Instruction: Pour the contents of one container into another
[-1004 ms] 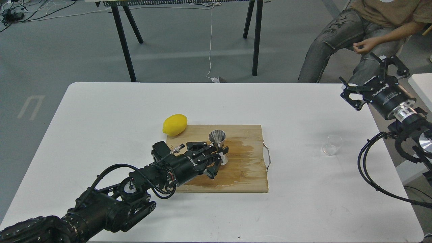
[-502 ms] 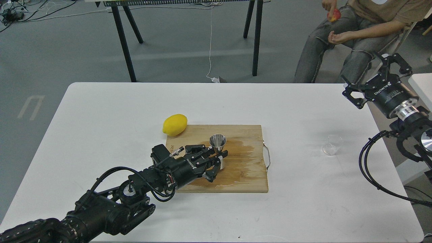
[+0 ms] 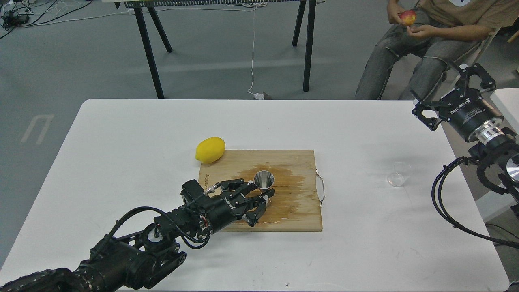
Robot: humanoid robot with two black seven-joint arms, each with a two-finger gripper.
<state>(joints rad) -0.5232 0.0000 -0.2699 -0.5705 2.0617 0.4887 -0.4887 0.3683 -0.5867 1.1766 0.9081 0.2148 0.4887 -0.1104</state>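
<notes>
Left gripper [image 3: 264, 194]: low over the wooden cutting board [image 3: 300, 211], its fingers clamped around the lower half of the steel jigger [image 3: 264, 180].
Steel jigger: upright, open cone facing up, near the middle of the board, at about 4 o'clock from the lemon [image 3: 210, 150].
Cutting board: lies at the table's centre, with a dark wet patch spreading around the jigger and toward the metal handle [image 3: 321, 188] on its 3 o'clock edge.
Lemon: on the white table [image 3: 121, 162], touching the board's corner at 10 o'clock.
Glass cup [image 3: 398, 174]: small and clear, standing alone on the table well apart from the board, at its 3 o'clock side.
Right gripper [image 3: 452, 92]: raised off the table's 2 o'clock corner, fingers spread wide, holding nothing.
Background: a seated person [image 3: 425, 36] holds a reddish fruit [image 3: 408, 17] at 1 o'clock.
</notes>
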